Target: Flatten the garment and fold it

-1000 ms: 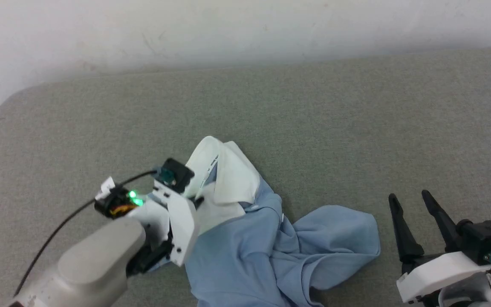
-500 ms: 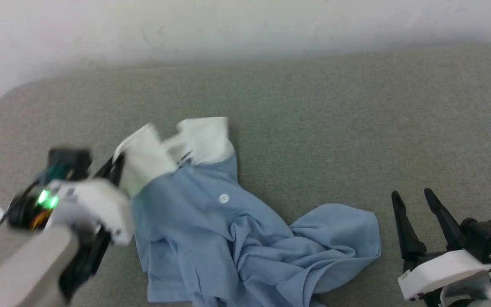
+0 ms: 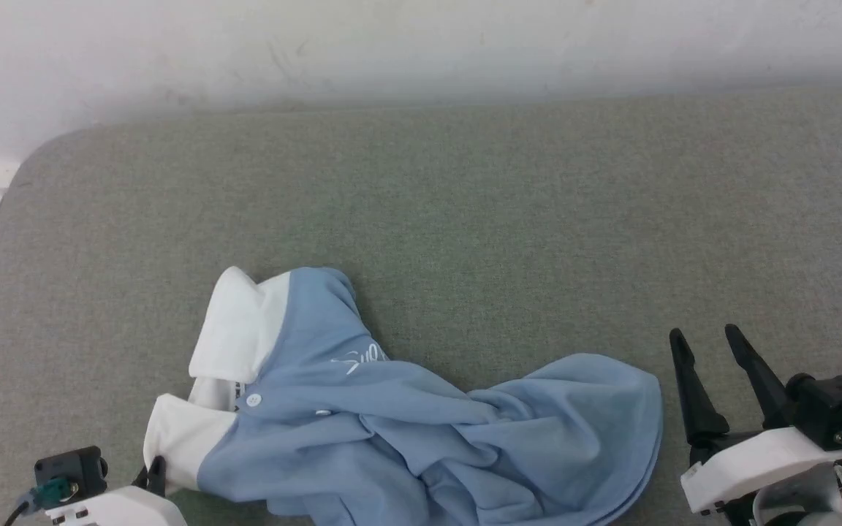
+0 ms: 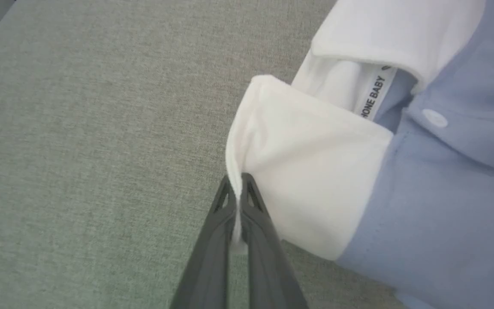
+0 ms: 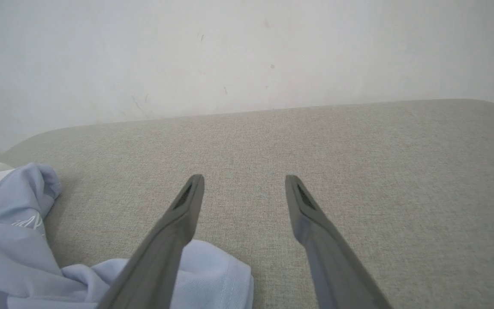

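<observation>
One garment (image 3: 421, 438): light blue polo shirt, crumpled, lying on the near part of the grey-green padded surface (image 3: 479, 204), from left of centre to the right; white collar (image 3: 234, 332) at its left end; two white buttons (image 3: 252, 399) and white script logo (image 3: 359, 359) facing up; neck label (image 4: 373, 96) visible inside the collar in the left wrist view; left gripper (image 4: 239, 189), fingers pressed together, pinching a fold of the collar's white edge; right gripper (image 3: 704, 332), fingers spread wide, holding nothing, just beside the shirt's right hem; off-white wall (image 3: 392, 44) behind the surface.
</observation>
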Available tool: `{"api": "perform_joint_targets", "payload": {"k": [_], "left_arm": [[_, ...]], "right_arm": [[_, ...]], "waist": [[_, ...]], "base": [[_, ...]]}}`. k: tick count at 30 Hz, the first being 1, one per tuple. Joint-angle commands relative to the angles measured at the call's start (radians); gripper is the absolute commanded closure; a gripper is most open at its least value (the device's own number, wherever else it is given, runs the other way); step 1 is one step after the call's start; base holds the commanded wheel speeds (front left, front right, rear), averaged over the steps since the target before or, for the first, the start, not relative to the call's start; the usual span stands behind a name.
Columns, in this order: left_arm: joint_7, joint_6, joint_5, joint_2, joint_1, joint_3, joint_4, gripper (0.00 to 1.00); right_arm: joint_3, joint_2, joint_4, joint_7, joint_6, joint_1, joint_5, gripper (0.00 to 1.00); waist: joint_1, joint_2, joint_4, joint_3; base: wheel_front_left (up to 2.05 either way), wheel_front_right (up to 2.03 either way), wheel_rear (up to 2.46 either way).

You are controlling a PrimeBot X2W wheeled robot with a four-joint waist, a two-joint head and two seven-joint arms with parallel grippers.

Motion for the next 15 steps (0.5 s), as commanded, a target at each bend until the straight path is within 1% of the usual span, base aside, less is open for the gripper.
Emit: {"api": "perform_joint_targets", "payload": {"k": [1, 2, 5, 7, 9, 12, 15], "left_arm": [[-0.019, 0.011, 0.001, -0.009, 0.008, 0.012, 0.006, 0.11], [-0.040, 0.016, 0.008, -0.017, 0.009, 0.017, 0.007, 0.00], [-0.094, 0.031, 0.045, -0.042, -0.006, 0.040, 0.006, 0.00], [-0.120, 0.038, 0.090, -0.063, -0.023, 0.071, 0.001, 0.00], [-0.129, 0.034, 0.152, -0.089, -0.037, 0.109, -0.010, 0.00], [-0.130, 0.021, 0.297, -0.150, -0.042, 0.199, -0.050, 0.00], [-0.131, -0.013, 0.438, -0.223, -0.013, 0.267, -0.094, 0.00]], "right_arm": [[0.001, 0.002, 0.002, -0.003, -0.001, -0.010, -0.002, 0.00], [0.001, 0.002, 0.003, -0.002, -0.001, -0.008, -0.002, 0.00], [0.001, 0.002, 0.007, 0.000, -0.001, 0.000, -0.003, 0.00], [0.004, 0.002, 0.008, 0.003, -0.001, 0.006, -0.003, 0.00], [0.008, 0.002, 0.010, 0.008, -0.001, 0.009, -0.004, 0.00], [0.020, 0.002, 0.013, 0.022, -0.001, 0.013, -0.002, 0.00], [0.052, 0.002, 0.029, 0.054, -0.001, 0.004, 0.001, 0.00]], "waist": [[0.0000, 0.0000, 0.005, -0.010], [0.0000, 0.0000, 0.007, -0.015], [0.0000, 0.0000, 0.014, -0.029], [0.0000, 0.0000, 0.018, -0.038], [0.0000, 0.0000, 0.023, -0.046], [0.0000, 0.0000, 0.028, -0.054], [0.0000, 0.0000, 0.028, -0.057]], "base": [[0.00, 0.00, 0.00], [0.00, 0.00, 0.00], [0.00, 0.00, 0.00], [0.00, 0.00, 0.00], [0.00, 0.00, 0.00], [0.00, 0.00, 0.00], [0.00, 0.00, 0.00]]}}
